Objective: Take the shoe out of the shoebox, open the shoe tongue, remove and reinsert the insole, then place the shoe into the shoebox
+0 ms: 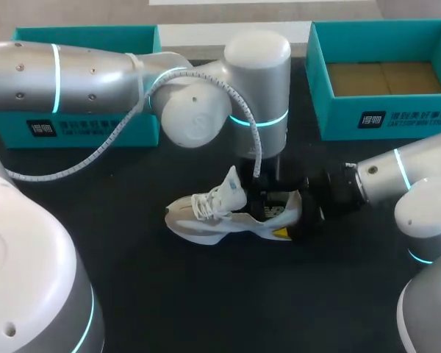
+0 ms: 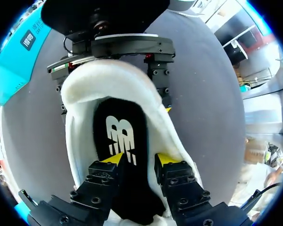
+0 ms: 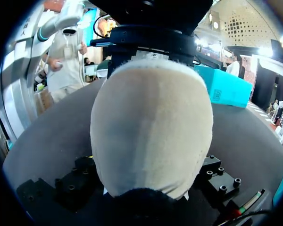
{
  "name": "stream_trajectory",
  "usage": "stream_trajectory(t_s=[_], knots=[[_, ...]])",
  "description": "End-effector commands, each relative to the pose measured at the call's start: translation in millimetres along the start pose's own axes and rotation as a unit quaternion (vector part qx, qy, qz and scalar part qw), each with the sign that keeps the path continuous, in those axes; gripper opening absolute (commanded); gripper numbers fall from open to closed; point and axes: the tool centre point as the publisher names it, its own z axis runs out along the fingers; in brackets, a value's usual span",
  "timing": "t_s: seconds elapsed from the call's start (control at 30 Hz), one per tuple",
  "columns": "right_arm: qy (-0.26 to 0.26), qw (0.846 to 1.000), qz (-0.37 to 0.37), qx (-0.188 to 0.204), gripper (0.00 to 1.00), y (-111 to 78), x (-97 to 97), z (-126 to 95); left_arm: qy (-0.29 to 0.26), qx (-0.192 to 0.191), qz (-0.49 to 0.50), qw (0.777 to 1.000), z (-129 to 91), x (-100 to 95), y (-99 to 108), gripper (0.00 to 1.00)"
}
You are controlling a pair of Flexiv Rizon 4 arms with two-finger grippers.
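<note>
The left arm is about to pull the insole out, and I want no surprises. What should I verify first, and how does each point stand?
1. Left gripper shut on the black insole with a white logo: ok.
2. Right gripper clamping the heel of the white mesh sneaker: ok.
3. Sneaker's tongue lifted clear of the opening: ok.
4. Sneaker resting on the black table: ok.
5. Insole's toe end free inside: cannot tell.
6. Open teal cardboard shoebox clear of both arms: ok.
</note>
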Motion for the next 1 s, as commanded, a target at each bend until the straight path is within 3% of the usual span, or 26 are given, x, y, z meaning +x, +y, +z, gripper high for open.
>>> stream_trajectory(t_s=[0.03,0.23,0.27,0.3,0.6,1.0], knots=[[0.0,1.0,0.001,0.001,0.0,-1.8,1.2,3.8,-0.018,0.005,0.0,1.0,16.2,-2.6,-2.9,0.39],[0.0,1.0,0.001,0.001,0.0,-1.8,1.2,3.8,-0.066,0.015,-0.006,0.998,31.4,-12.5,-2.0,0.28],[0.0,1.0,0.001,0.001,0.0,-1.8,1.2,3.8,-0.07,0.016,-0.007,0.997,32.5,-14.0,-1.2,0.21],[0.0,1.0,0.001,0.001,0.0,-1.8,1.2,3.8,-0.077,0.019,-0.01,0.997,32.8,-15.2,-0.2,0.0],[0.0,1.0,0.001,0.001,0.0,-1.8,1.2,3.8,-0.093,0.022,-0.015,0.995,12.7,-20.0,9.5,0.0],[0.0,1.0,0.001,0.001,0.0,-1.8,1.2,3.8,-0.047,0.034,-0.009,0.998,-28.1,-3.3,13.0,0.0]])
